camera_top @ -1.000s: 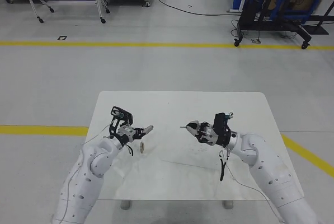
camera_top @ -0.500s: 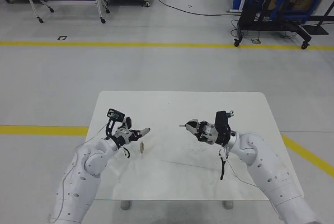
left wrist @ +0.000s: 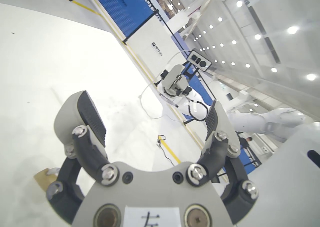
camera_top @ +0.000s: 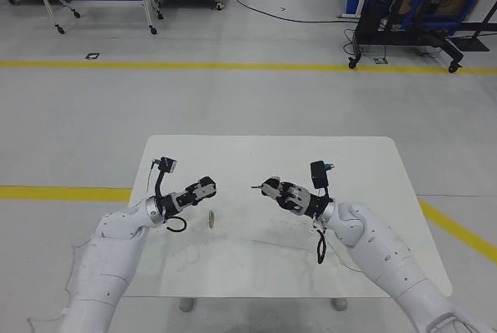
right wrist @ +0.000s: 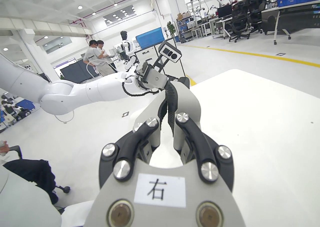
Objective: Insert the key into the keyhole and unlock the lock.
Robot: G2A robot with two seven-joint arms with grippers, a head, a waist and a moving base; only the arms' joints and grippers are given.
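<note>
Right now the lock (camera_top: pixel 211 219), a small brass-coloured piece, lies on the tabletop (camera_top: pixel 356 166) left of the top view's centre, with nothing touching it. My left gripper (camera_top: pixel 205 188) hangs just above it in the frame, fingers spread wide and nothing between them. Right of centre, my right gripper (camera_top: pixel 270 187) is pressed together on a thin sliver poking leftward, which I take to be the key (camera_top: pixel 254 186). I judge this to be the key handover step. Next, my left gripper should meet the right one and take hold of the key.
</note>
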